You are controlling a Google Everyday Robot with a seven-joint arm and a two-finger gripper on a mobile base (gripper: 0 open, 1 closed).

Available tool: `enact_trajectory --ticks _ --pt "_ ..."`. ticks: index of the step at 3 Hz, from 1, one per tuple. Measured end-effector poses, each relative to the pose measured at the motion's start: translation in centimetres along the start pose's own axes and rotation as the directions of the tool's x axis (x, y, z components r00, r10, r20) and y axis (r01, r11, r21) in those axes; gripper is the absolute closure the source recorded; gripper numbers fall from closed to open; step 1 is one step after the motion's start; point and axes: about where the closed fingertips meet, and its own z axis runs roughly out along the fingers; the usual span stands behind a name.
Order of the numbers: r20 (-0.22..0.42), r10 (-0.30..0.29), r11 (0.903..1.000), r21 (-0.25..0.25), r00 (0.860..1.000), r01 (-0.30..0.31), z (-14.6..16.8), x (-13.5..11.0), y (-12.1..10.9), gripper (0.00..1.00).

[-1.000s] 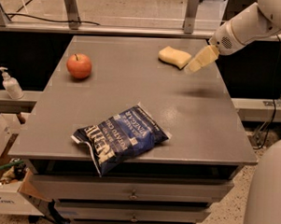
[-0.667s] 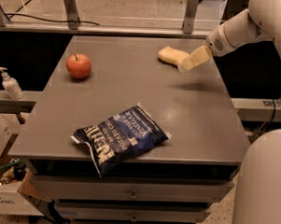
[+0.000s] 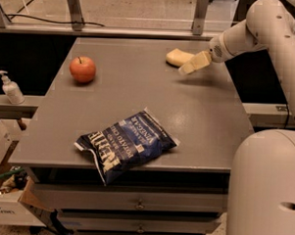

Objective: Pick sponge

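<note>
The pale, padded two-finger gripper (image 3: pixel 194 64) on the white robot arm (image 3: pixel 262 27) has slid leftward since a second ago, closing the gap that lay between it and the small pale yellow foam sponge (image 3: pixel 176 57). Its tip now overlaps the sponge's right end in the camera view; whether it actually touches cannot be told, but the gripper is wide open. The sponge has not shifted, and it is not lifted. Nothing else on the table has moved.

The sponge lies flat on the table, well to the right of the round red apple (image 3: pixel 82 69) and a little farther back. The gripper is farther right of the apple again, just past the sponge.

Counted: one sponge, one apple, one crumpled dark blue crisp bag with white lettering (image 3: pixel 126 144), one small white pump bottle (image 3: pixel 10 88), one arm with one gripper. The bag lies nearer the front than the apple and to its right, one corner hanging over the front edge. The bottle stands left of the apple, off the table on a lower side ledge.

The surface is a plain matte grey table top (image 3: pixel 206 112) with drawer fronts beneath it. Behind it runs a metal rail with upright posts, then a pale floor with a black cable (image 3: pixel 58 21). An open cardboard box (image 3: pixel 3 209) sits low, in front of and left of the apple. The robot's white rounded base (image 3: pixel 267 188) fills the near right corner.
</note>
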Motion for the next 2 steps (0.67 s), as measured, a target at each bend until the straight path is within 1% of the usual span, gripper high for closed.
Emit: enact_trajectory --ticks 1,2 --pt "-0.003 0.037 0.9993 -0.002 0.999 -0.037 1.81 0.37 -0.65 0.16" --pt "-0.004 0.062 0.9981 0.007 0.998 -0.062 2.15 0.61 -1.36 0.4"
